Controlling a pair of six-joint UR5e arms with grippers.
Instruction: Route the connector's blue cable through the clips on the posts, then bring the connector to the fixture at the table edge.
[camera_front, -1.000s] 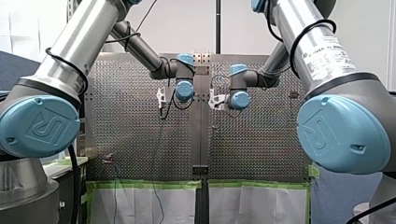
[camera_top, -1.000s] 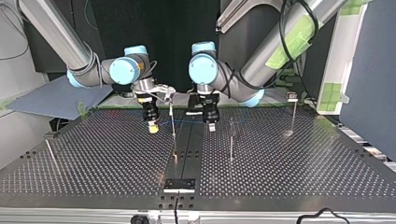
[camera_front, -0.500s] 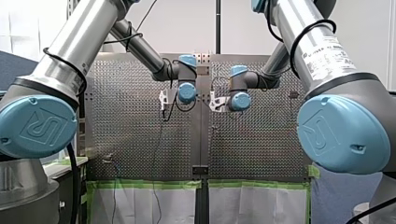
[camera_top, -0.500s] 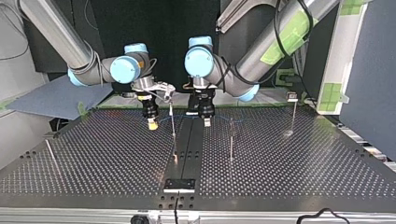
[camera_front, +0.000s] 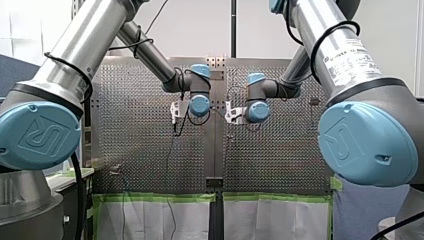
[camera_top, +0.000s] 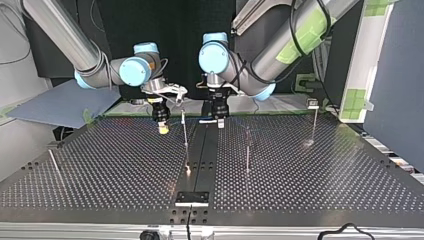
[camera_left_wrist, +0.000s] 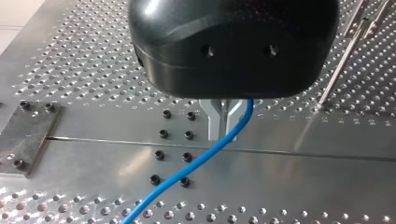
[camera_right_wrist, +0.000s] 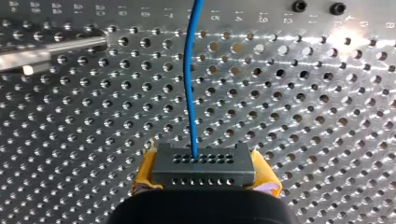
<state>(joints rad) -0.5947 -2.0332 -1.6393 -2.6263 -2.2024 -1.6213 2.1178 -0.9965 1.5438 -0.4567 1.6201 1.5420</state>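
Blue cable (camera_right_wrist: 189, 84) from holed grey connector (camera_right_wrist: 204, 164), yellow-pad R gripper (camera_right_wrist: 205, 179)

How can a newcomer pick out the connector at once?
On the perforated table, find my right arm, which enters at the top view's left. Its gripper, with yellow pads, clamps the connector: a small dark grey block with two rows of holes. Only it has the blue cable leaving its face.
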